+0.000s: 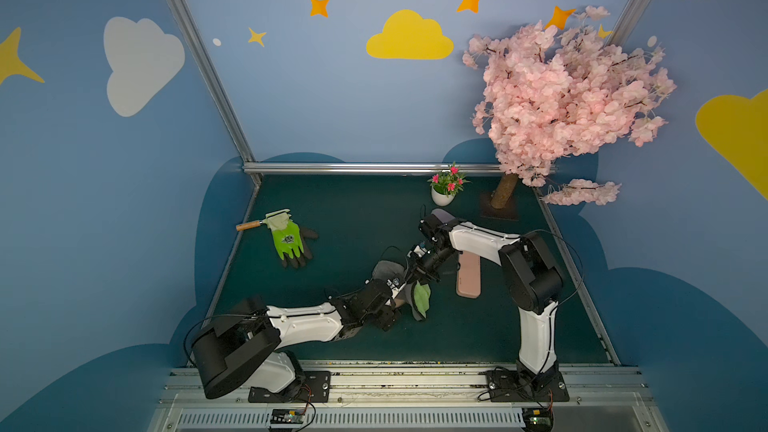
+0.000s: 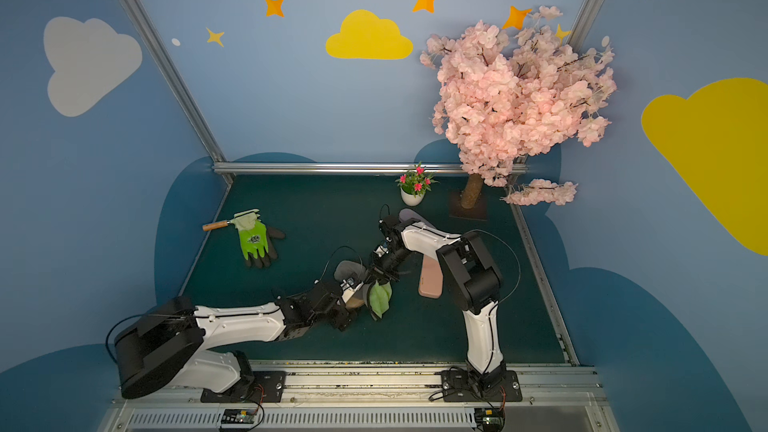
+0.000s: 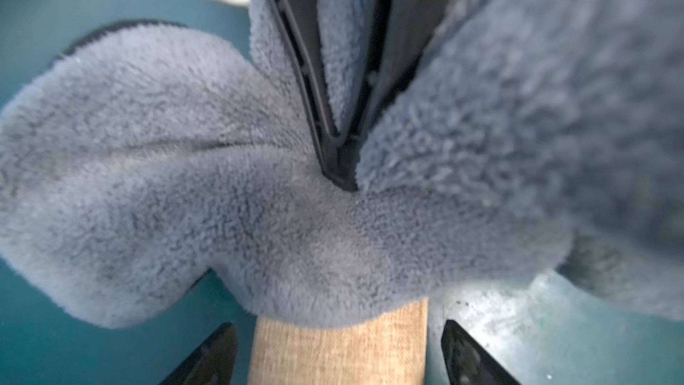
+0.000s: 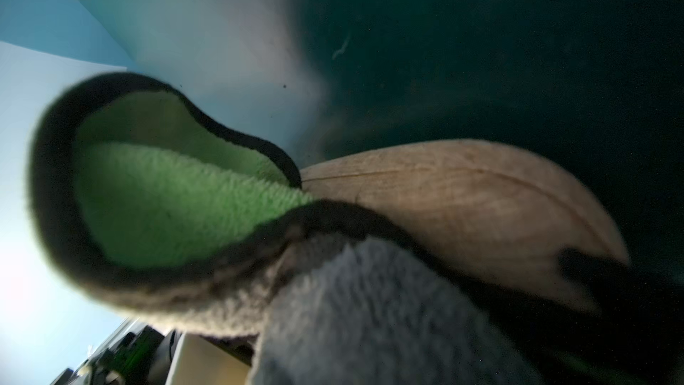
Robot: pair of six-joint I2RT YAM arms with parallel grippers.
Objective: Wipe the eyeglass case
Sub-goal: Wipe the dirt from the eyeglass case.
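The wood-grain eyeglass case (image 3: 337, 350) lies near the middle of the table (image 1: 353, 218), half under the grey-and-green cloth (image 3: 185, 179) that the right gripper (image 3: 340, 175) pinches tight. The left gripper (image 3: 338, 324) stands wide, fingers (image 3: 211, 357) either side of the case without touching, so nothing pins it; a stroke of the cloth would likely shove the case along rather than rub it, or pull the cloth off it

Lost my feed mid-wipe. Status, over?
Left hand open, straddling the tan wood-grain eyeglass case. Right hand shut on the grey-and-green fleecy cloth, draped over the case. Pink oblong object lies apart, not in the way.
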